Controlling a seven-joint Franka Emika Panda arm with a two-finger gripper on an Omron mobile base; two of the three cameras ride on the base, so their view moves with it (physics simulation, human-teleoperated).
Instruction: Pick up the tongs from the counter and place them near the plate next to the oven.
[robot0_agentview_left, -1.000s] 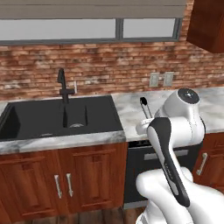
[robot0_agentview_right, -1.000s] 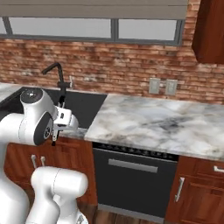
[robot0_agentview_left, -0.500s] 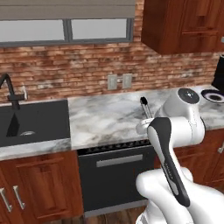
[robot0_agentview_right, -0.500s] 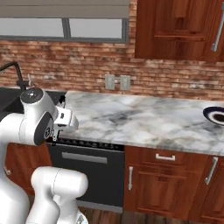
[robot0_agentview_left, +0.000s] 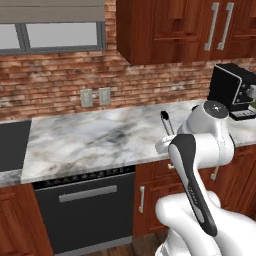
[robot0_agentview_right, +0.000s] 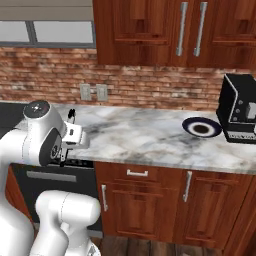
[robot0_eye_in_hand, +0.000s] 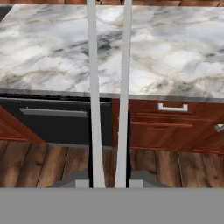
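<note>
The white marble worktop with grey veins (robot0_agentview_right: 145, 137) runs along the red brick wall over reddish-brown wooden cabinets and a dark built-in appliance front. Toward its right end a round dark-blue plate with a white ring and dark centre (robot0_agentview_right: 201, 127) lies flat near the back edge. Just to the plate's right, a black boxy coffee machine (robot0_agentview_right: 239, 107) stands at that end.

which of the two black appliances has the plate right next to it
The black coffee machine at the right end of the counter: the dark blue plate lies just left of it. The dishwasher sits under the counter, far left.
</note>
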